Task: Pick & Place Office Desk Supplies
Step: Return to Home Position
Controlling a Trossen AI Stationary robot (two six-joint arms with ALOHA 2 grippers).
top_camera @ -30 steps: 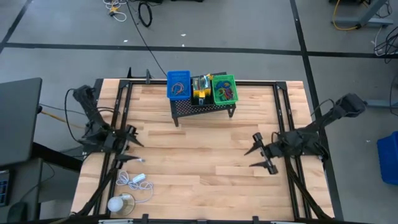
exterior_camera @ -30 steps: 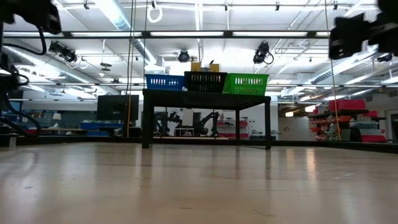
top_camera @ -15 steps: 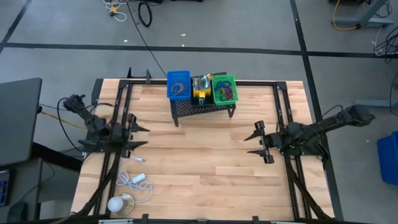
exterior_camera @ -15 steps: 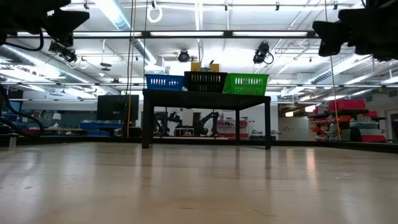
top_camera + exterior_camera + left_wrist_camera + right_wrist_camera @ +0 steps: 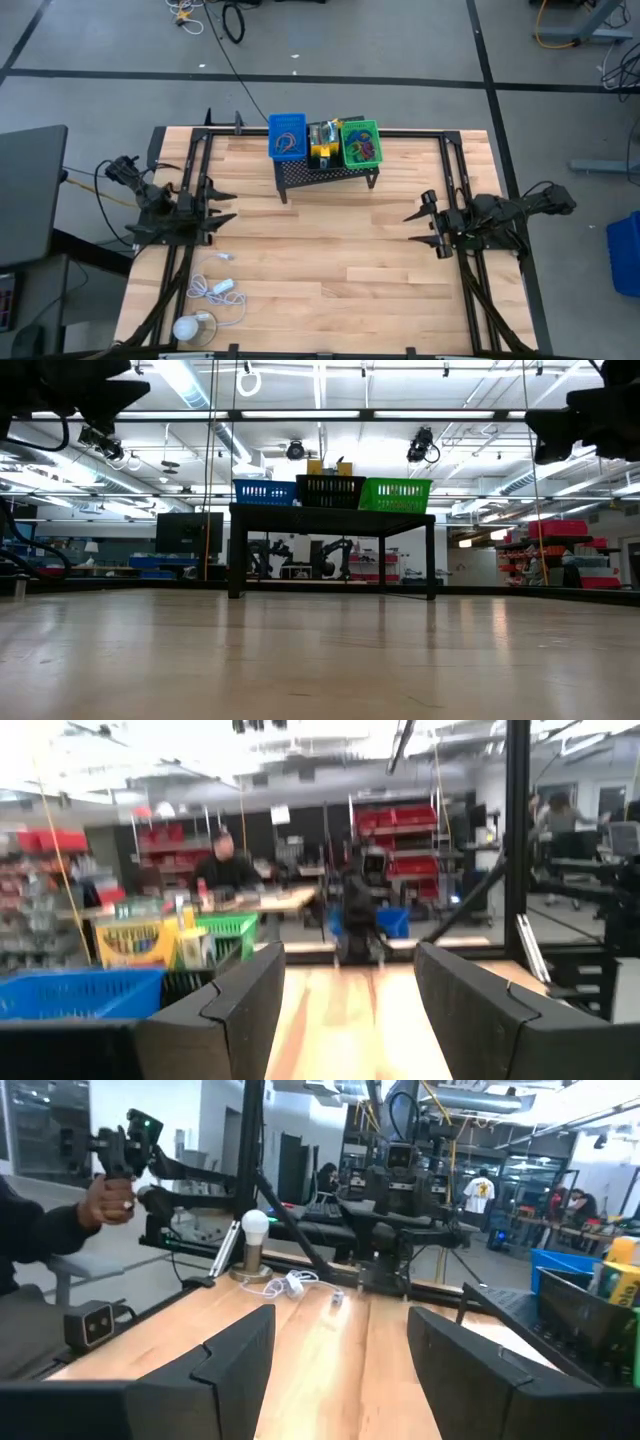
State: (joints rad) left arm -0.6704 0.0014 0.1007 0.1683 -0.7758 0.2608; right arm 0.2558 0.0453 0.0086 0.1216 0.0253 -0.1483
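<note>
Both my grippers empty, the bins up on the shelf

My left gripper (image 5: 222, 205) hangs over the left side of the table (image 5: 330, 290) with its fingers spread and nothing between them. My right gripper (image 5: 412, 229) sits over the right side, likewise released and empty, and both point inward. The blue bin (image 5: 287, 136), black bin (image 5: 323, 143) and green bin (image 5: 360, 142) stand side by side on the black shelf (image 5: 330, 175) at the table's far middle edge. The shelf lies between my two grippers and well apart from each. The white cable (image 5: 218, 290) lies on the near left corner, close to my left arm.
</note>
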